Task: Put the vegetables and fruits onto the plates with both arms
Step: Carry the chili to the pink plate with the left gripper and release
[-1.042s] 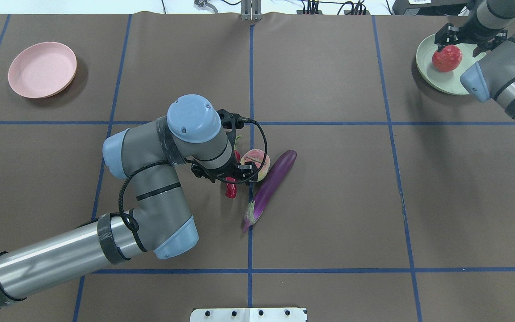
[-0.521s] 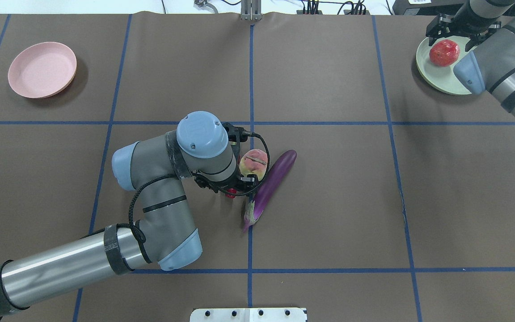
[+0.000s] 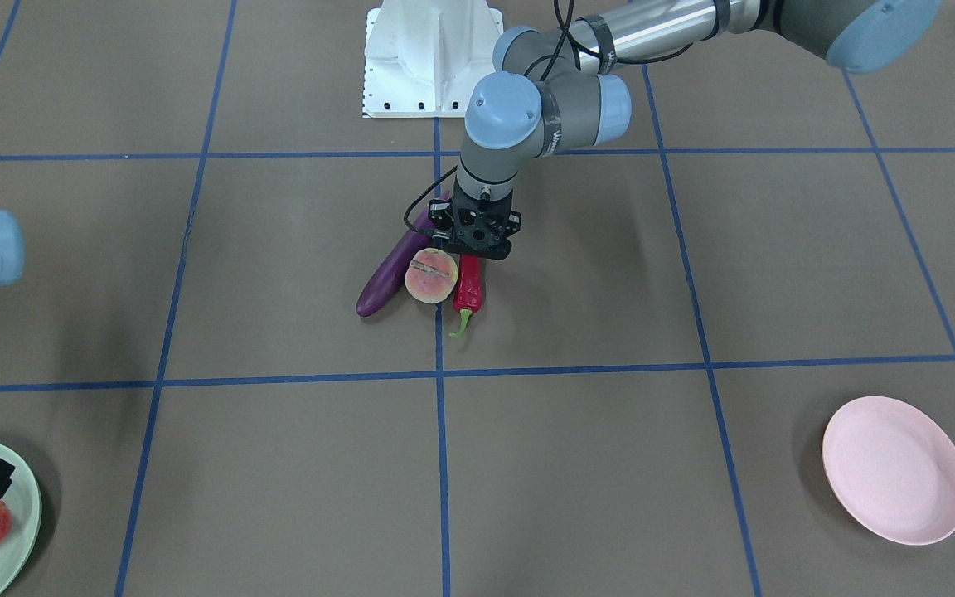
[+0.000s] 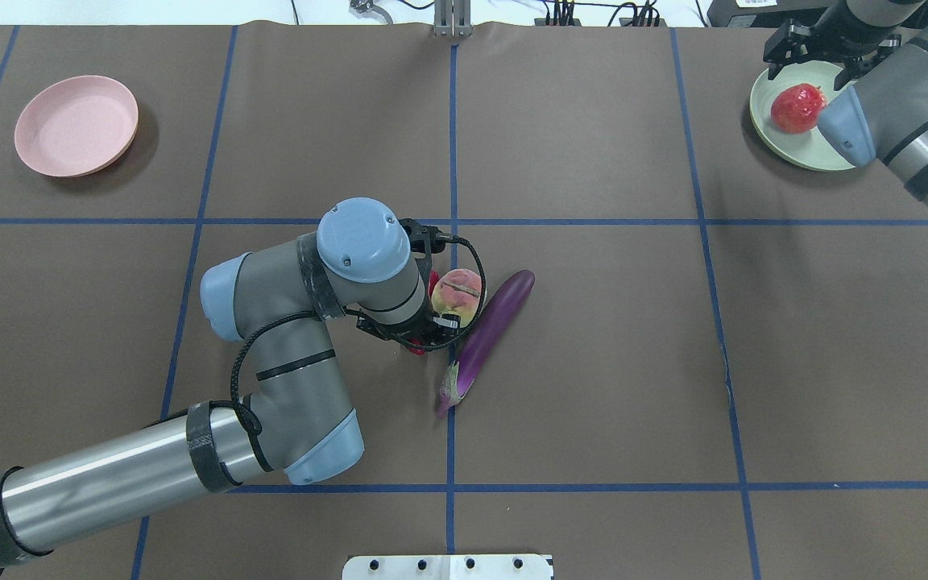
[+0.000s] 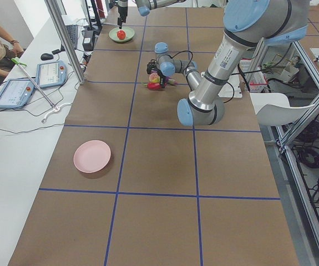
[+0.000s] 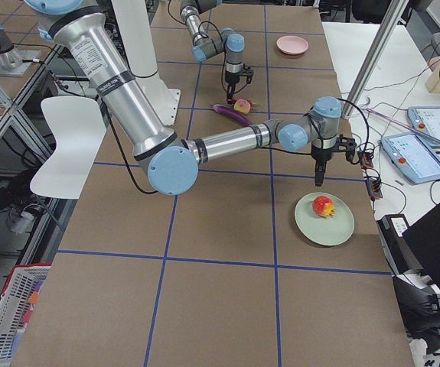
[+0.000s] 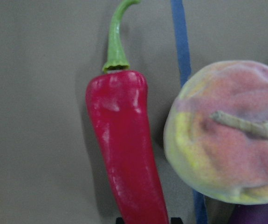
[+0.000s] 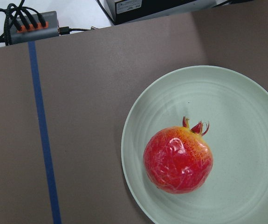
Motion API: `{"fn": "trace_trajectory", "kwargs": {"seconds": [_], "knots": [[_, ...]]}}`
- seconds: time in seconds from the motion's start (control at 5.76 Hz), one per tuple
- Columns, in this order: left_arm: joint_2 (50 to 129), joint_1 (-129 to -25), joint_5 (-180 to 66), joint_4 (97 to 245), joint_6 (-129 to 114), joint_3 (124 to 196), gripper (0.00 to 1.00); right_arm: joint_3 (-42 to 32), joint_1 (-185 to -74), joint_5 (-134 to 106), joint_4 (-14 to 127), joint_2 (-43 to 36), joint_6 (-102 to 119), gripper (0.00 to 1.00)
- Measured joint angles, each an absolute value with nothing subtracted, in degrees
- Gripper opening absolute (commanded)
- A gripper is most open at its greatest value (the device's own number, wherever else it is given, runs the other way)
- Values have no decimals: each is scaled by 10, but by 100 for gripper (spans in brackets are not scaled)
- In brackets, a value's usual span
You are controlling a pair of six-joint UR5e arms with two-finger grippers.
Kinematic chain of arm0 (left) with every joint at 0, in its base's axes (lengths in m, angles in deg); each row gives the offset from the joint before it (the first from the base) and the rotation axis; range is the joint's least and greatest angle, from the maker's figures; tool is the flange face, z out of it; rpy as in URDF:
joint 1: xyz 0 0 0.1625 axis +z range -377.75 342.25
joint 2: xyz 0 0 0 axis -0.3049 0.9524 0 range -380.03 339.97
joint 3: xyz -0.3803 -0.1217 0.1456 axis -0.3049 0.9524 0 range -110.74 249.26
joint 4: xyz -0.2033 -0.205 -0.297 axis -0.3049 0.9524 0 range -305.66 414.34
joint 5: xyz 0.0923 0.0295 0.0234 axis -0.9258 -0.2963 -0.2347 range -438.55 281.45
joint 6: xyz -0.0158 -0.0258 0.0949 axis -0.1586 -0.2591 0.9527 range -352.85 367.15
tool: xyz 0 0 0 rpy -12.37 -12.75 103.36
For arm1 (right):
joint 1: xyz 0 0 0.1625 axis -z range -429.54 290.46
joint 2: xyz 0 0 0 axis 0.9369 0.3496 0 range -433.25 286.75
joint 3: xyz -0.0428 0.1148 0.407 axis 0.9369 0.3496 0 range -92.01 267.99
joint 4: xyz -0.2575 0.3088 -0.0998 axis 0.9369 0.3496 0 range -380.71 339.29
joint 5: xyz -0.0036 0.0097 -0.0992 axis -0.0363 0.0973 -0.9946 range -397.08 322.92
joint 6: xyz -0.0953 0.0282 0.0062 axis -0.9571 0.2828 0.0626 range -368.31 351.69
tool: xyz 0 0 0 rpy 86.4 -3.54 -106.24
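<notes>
Step in hand, as I judge it: get the chili [image 7: 124,154] up & over to the pink plate [image 3: 894,469], which sits bare and well apart on my left side. My left gripper [image 3: 474,253] is low over the chili's end away from the stem. The wrist view shows a dark fingertip either side of it, but I can't tell whether they've pinched it. The chili lies flat mid-table, just beside the peach [image 3: 431,277], w/ the eggplant [image 3: 386,278] against the peach's other side. To do it well I'd close square across the narrow body, not skewed, and keep the peach-side finger off the peach (round, so it'll prob. roll into the eggplant if nudged). The skin looks glossy & the body tapers, so a firm pinch, then straight up before any swing toward the plate. My right gripper [image 4: 814,56] hangs above the green plate [image 8: 245,116], fingers spread wide & holding nothing. The pomegranate [image 8: 178,160] rests on that plate, a bit off centre. Count: veg 2 (1 eggplant, 1 chili); fruit 2 (1 peach, 1 pomegranate); plates 2 (1 pink, 1 green); arms 2.
</notes>
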State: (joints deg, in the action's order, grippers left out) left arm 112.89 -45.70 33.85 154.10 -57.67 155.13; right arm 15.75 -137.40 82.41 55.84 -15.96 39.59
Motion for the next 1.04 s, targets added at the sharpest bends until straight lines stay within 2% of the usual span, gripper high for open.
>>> {"fn": "trace_trajectory", "kwargs": {"seconds": [0.17,0.52,0.69,0.87,1.04], "knots": [[1114,-478,341,1541,-579,1564,0,149,-1376,825,560,-158,396,100],[1009,-572,373,1543,-573,1641,0,122,-1384,844,560,-146,396,100],[972,-628,398,1542,-571,1654,0,90,-1387,863,560,-123,396,100],[947,-682,408,1541,-561,1641,0,47,-1388,878,559,-94,397,100],[941,-737,412,1543,-545,1596,0,9,-1389,896,559,-68,401,100]]}}
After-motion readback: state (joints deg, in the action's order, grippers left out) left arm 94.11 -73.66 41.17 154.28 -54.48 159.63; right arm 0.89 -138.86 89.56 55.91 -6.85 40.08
